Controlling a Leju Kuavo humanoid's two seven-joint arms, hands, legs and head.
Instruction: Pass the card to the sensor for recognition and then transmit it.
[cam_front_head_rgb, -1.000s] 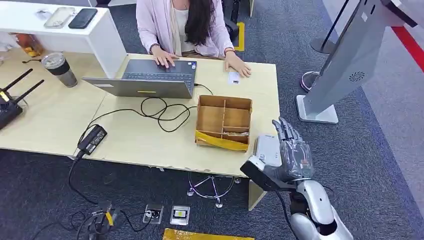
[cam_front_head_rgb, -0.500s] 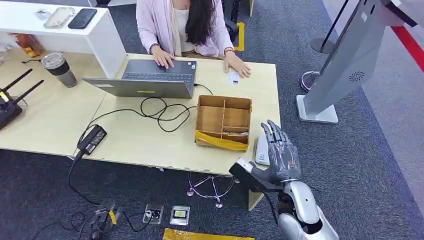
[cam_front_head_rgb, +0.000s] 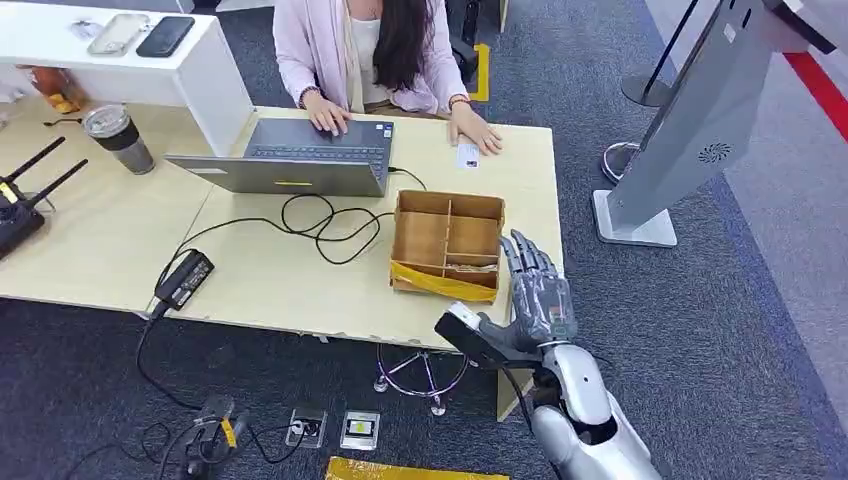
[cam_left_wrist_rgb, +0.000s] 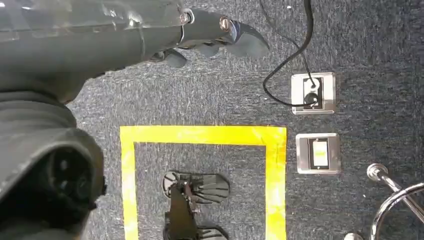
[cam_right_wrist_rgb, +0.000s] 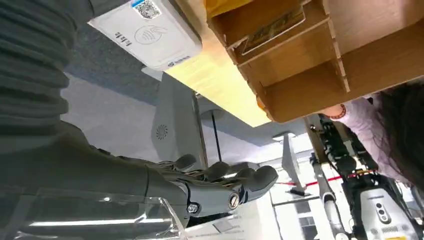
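The robot's right hand (cam_front_head_rgb: 537, 290) hovered empty, fingers spread, beside the wooden box (cam_front_head_rgb: 447, 243), no card yet picked up, so scanning and handover both remained.

The right arm (cam_front_head_rgb: 585, 415) is formed of smooth, rounded silver shells, with a black joint section exposed between them and a thin dark cable routed alongside. The right hand (cam_front_head_rgb: 540, 295) is built from grey segmented fingers (cam_front_head_rgb: 528, 255), and its back is enclosed by a clear, glossy cover. A black block-shaped housing (cam_front_head_rgb: 468, 333) is mounted at the wrist. In the right wrist view, a grey ribbed cover (cam_right_wrist_rgb: 30, 75) is seen behind the hand, and round silver screw heads (cam_right_wrist_rgb: 233, 201) are set at the finger bases. The left hand (cam_left_wrist_rgb: 165, 35) is finished in dark grey, with matching screw heads and rounded fingertips (cam_left_wrist_rgb: 247, 42).
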